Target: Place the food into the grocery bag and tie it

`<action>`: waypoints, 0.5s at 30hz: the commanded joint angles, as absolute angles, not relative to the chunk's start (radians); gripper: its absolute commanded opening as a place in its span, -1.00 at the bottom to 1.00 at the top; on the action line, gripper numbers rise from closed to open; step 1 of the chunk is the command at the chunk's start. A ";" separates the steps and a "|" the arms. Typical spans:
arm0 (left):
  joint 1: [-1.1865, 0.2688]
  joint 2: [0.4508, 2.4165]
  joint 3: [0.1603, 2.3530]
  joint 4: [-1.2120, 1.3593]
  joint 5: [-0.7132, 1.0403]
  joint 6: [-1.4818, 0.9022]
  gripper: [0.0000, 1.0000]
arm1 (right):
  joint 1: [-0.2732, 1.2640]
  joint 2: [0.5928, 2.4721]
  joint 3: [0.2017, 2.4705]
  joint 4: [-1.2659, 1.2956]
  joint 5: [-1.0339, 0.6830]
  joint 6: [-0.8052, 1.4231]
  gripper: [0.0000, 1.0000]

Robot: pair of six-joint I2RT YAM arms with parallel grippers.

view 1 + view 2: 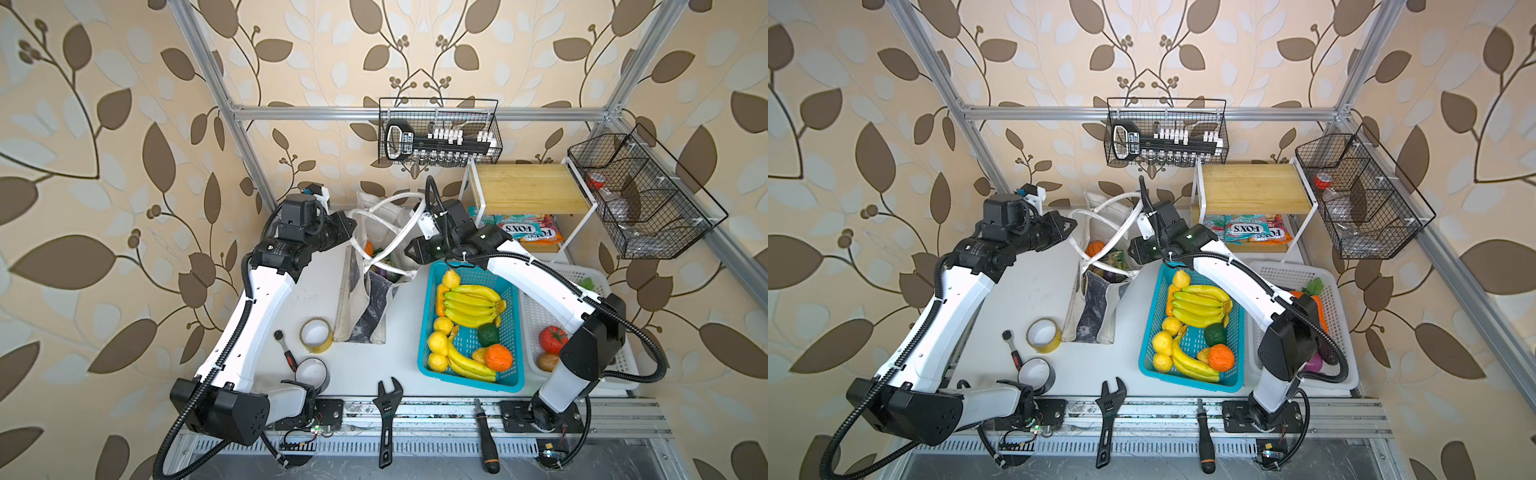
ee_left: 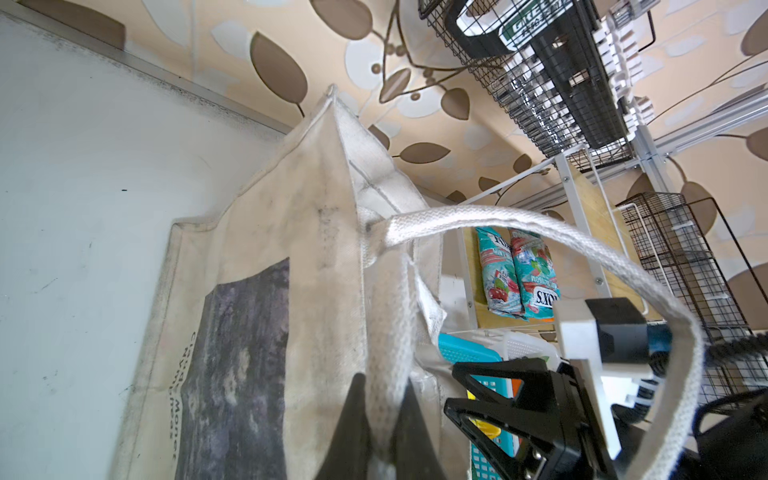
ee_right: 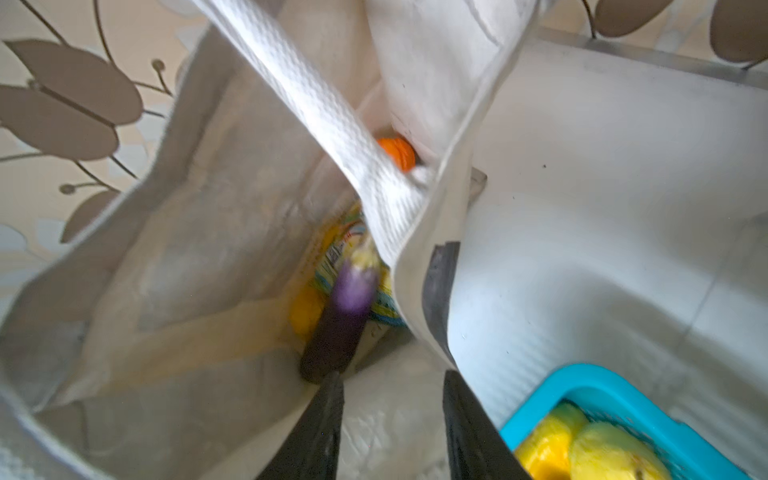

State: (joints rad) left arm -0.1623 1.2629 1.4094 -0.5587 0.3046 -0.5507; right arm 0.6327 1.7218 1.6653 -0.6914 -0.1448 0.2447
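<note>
Off-white fabric grocery bag standing on the counter, food inside; left hand clenched on its handle, right hand released over the mouth; loading apparently finishing, tying next requires catching the second loop.

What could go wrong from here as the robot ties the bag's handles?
1. The left gripper is shut on one handle; a hard pull could tip the soft grocery bag and spill the food.
2. The right gripper, jaws apart at the bag's rim, could snag the crossed loops.
</note>
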 commanded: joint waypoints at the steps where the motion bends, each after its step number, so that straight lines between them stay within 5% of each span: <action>1: -0.138 1.225 1.430 -0.554 0.247 -0.539 -1.00 | 0.621 1.730 1.697 -0.894 -0.066 0.112 -0.17; 8: -0.134 1.207 1.433 -0.581 0.201 -0.525 -1.00 | 0.621 1.771 1.733 -1.061 0.068 0.034 -0.29; 15: -0.100 1.186 1.410 -0.577 0.210 -0.538 -1.00 | 0.591 1.689 1.661 -0.994 -0.012 0.007 -0.35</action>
